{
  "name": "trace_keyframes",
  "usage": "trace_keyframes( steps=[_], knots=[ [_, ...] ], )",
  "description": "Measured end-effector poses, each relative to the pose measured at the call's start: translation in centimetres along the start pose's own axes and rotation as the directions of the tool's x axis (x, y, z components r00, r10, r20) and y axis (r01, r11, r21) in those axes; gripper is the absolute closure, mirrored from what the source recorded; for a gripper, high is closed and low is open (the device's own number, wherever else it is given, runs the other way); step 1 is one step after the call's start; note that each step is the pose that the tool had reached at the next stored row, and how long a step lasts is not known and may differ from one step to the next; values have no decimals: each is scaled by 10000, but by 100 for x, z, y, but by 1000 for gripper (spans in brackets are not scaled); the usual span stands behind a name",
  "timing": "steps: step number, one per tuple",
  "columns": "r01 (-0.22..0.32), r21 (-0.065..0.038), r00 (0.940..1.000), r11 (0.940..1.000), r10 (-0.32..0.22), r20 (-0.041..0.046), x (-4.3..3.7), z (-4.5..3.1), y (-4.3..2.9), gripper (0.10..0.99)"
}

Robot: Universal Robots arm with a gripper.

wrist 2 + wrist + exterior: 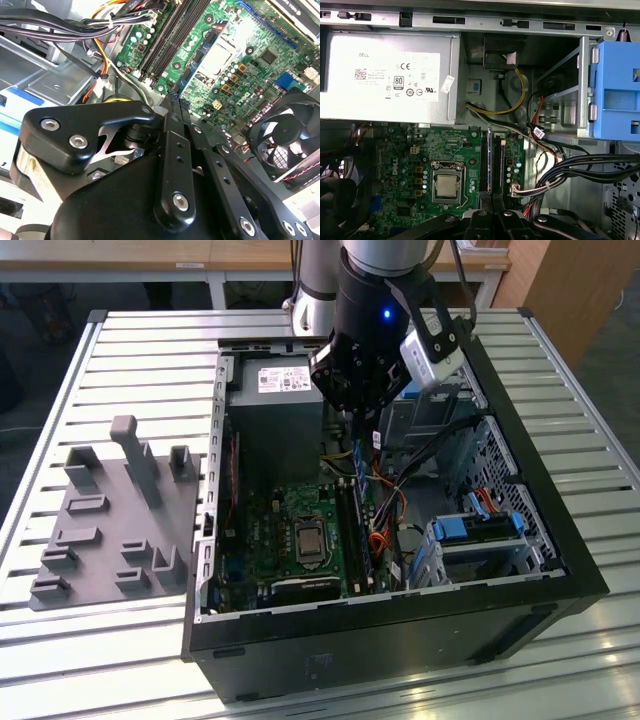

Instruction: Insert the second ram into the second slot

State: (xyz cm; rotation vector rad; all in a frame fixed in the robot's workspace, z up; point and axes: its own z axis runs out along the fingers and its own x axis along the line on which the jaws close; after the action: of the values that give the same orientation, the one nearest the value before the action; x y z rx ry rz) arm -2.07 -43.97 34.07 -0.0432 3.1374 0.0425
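One thin, dark blue memory stick (172,95) is seen on its narrow edge, pinched at the tip of the black gripper (172,106), whose fingers are closed on it. It is over the long black slots (498,160) of the green motherboard (395,150); I cannot tell if it touches them. Around them is the open black computer case (560,570) on a grey slatted table (100,660).

Exterior high, wrist views close — motherboard (405,165) shared
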Motion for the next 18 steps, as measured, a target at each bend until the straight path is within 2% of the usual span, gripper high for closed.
trace_keyframes(
  steps=[11,18],
  knots=[
    [0,-3,10000,10000,0,1,0,11,0,973],
    [0,-1,10000,10000,0,8,1,133,-3,973]
  ],
)
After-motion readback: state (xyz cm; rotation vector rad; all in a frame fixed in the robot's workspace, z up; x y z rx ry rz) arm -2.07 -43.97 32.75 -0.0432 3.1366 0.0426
